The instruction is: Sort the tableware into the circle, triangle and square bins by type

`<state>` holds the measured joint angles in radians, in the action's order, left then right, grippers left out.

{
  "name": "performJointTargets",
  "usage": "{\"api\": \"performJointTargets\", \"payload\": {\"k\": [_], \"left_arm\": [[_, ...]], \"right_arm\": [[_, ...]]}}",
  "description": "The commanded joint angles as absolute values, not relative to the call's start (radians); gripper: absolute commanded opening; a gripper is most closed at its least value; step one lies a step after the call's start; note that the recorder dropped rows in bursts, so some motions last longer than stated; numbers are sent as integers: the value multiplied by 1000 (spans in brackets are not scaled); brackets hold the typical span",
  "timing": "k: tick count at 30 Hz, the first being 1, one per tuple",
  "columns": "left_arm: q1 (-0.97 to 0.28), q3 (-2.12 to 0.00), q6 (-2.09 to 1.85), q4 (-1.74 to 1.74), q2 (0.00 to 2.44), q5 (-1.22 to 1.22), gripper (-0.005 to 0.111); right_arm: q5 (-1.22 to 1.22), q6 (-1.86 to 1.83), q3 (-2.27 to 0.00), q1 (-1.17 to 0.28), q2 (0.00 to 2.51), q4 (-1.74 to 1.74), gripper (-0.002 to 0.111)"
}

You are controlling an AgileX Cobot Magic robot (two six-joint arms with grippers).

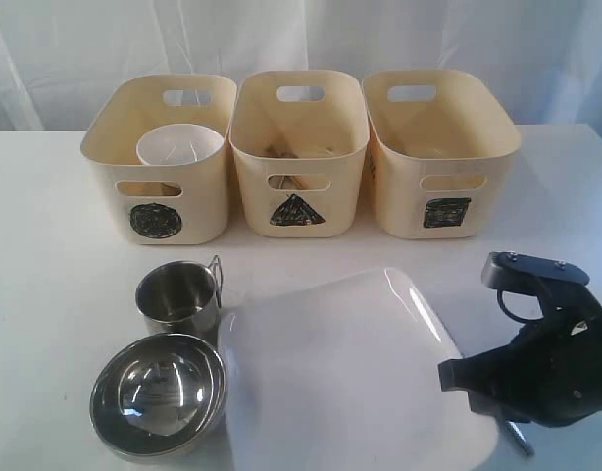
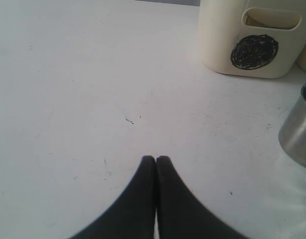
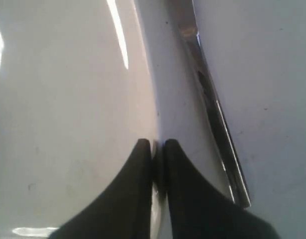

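My right gripper (image 1: 448,378) (image 3: 157,144) is shut on the right rim of the large white square plate (image 1: 340,373) (image 3: 68,99), one finger on each side of the rim. A steel piece of cutlery (image 3: 218,124) (image 1: 518,438) lies on the table beside that edge. A steel mug (image 1: 178,294) (image 2: 297,134) and a steel bowl (image 1: 159,388) stand left of the plate. The small white bowl (image 1: 178,147) sits in the circle bin (image 1: 154,186) (image 2: 252,50). My left gripper (image 2: 156,158) is shut and empty over bare table, out of the exterior view.
The triangle bin (image 1: 299,167) stands in the middle of the row, with something brownish inside it. The square bin (image 1: 443,167) is at the right. The white table (image 1: 46,294) ends at a curtain behind the bins.
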<state>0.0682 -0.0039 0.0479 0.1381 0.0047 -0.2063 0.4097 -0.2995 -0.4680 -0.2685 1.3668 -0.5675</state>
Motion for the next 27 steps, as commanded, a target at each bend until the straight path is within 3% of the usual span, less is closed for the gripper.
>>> {"api": "performJointTargets", "payload": {"k": [1,20,22,27], "left_arm": [[67,0,47,141,0,-203,0],[67,0,47,141,0,-203,0],[67,0,47,141,0,-203,0],[67,0,47,141,0,-203,0]], "right_arm": [[455,-310,-464,-268,1388,-543,0],[488,-310,-464,-268,1474,-521,0],[507,-310,-466,-268,1475,-519,4],[533,-309,-466,-268,1476,-505,27]]}}
